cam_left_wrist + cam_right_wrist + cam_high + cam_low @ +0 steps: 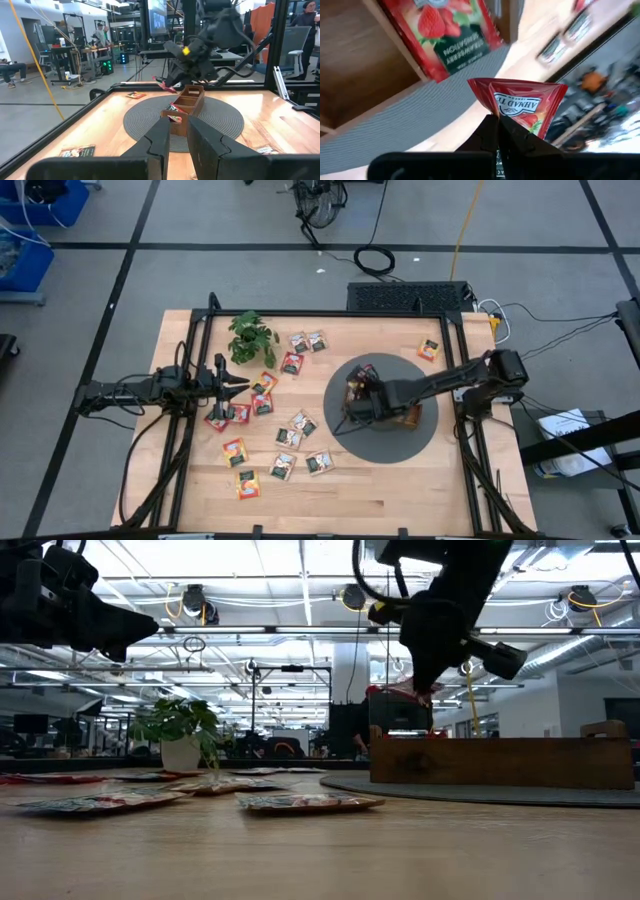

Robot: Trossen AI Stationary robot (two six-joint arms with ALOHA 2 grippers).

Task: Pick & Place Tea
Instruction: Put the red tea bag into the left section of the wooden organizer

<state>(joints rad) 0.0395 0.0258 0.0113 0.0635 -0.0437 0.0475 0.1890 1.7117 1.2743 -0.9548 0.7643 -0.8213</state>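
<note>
Right tool [497, 131] clamps red sachet [520, 107] (strawberry print) over tray [500, 762]

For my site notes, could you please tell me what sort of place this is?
Most likely a robotics lab or workshop: a framed wooden table, workbenches with equipment behind it, and exposed ceiling ducts.

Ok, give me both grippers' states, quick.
Left gripper: holds nothing; slightly open.
Right gripper: closed on a red tea sachet, over the wooden tray.
</note>
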